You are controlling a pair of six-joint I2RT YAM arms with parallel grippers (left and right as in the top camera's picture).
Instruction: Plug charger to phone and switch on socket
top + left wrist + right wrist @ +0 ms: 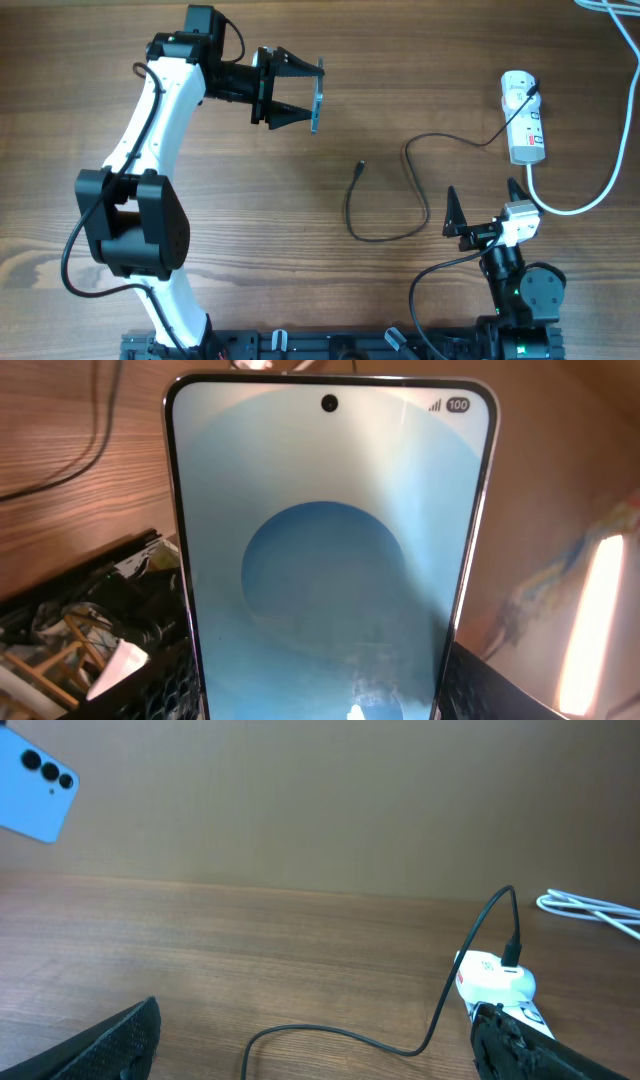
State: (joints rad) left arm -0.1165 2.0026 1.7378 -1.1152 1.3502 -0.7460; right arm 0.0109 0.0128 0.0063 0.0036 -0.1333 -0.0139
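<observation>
Pale blue screen is filling my left wrist view. The phone (330, 560) is standing upright between the fingers (485, 690) of the left claw (316, 92), which are pressing in on its two long edges. Its lower end is running out of frame, so I am not seeing the charging port. From overhead I am getting the phone only edge-on, a thin strip at the fingertips, over the far left-centre of the wooden tabletop (250, 260). From the right wrist its blue back with three lenses is showing in the top left corner, raised off the tabletop and cut by the frame edge.

Moving right, the charger (388, 239) is lying loose near the middle. Its small connector tip (360, 166) is resting well apart from the phone. The cable is looping down, round and back up, then trailing right to the socket (524, 118), where its plug is sitting at the far end.

The right claw (482, 192) is sitting at the near right, jaws spread wide and gripping nothing, with the cable's loop lying near its left finger. In its own view one finger is hiding part of the socket, and I cannot make out the switch position. A thick white cable (580, 205) is leaving the socket's near end and curving off the right edge.
</observation>
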